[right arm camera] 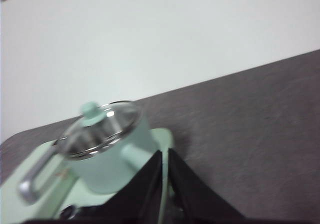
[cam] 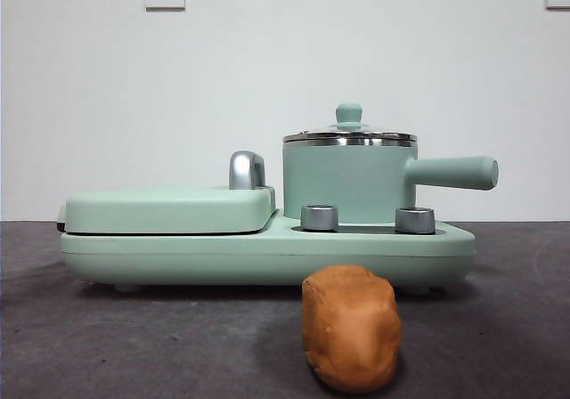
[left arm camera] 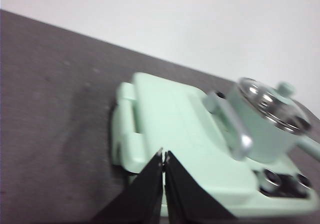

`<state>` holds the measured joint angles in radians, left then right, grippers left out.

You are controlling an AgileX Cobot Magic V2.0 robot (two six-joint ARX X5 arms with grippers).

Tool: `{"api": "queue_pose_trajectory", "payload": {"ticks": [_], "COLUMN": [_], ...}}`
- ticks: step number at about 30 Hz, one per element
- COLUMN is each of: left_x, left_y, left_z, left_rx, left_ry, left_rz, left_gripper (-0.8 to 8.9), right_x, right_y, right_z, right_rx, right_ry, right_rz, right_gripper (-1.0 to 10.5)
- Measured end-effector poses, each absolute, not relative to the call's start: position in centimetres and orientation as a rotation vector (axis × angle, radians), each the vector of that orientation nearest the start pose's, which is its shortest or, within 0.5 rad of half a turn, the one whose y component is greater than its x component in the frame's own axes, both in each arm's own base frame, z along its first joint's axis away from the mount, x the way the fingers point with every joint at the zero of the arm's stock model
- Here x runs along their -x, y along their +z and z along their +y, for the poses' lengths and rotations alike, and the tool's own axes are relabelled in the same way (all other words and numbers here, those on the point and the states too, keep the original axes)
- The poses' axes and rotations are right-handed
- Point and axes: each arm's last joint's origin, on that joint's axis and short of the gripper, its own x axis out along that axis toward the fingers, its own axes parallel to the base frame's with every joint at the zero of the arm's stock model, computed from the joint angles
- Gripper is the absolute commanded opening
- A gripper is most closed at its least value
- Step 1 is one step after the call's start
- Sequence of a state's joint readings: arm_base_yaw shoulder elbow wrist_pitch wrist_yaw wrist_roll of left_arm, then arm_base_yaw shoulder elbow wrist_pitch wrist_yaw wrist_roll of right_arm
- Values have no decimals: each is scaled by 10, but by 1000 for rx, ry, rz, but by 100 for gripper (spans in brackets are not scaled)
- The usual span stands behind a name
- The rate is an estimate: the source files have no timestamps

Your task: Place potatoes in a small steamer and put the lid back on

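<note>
Nearest us in the front view lies the lumpy orange-brown potato (cam: 350,329), on the dark table (cam: 134,346) just before the mint green steamer pot (cam: 349,183), whose clear glass lid (cam: 349,132) is on.

From the left wrist, our left gripper (left arm camera: 164,155) is pinched closed, empty, short of the flat green griddle cover (left arm camera: 185,129).

From the right wrist, our right gripper (right arm camera: 165,153) is likewise closed, nearer the lid, so we judge it goes first.

Potato (cam: 351,329) lay on the dark table (cam: 134,346), just in front of the green cooker base (cam: 267,255). Steamer (cam: 347,183) stood on the base's right half, lid (cam: 349,132) on, handle pointing right. Flat griddle cover (cam: 169,209) sat on the base's left half.
</note>
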<state>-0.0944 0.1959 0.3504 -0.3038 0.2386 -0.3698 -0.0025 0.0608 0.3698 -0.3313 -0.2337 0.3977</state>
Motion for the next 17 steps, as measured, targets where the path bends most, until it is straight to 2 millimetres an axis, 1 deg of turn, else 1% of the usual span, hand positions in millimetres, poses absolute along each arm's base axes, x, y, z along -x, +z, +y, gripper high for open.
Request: {"api": "queue_pose_trajectory", "payload": {"ticks": [6,10,14,17], "left_x": [-93,-99,-108,-114], "left_y": [283,312,332,342], "left_z": [-21,-25,-29,-32], "left_rx": [342,317,322,328], "left_ry": [-427,-520,-643,-727], "left_rz": [291,340,379,392], "left_gripper": [8,7,7,7], "right_x": [-58,-59,-63,-66], "right_y": [289,311,331,343], "right_z": [10,13,15,16], "right_rx": [-412,-398,-354,-311], "right_ry": [336,411,498,528], "right_rz": [193,284,356,409], "right_gripper": [17,17,17,17]}}
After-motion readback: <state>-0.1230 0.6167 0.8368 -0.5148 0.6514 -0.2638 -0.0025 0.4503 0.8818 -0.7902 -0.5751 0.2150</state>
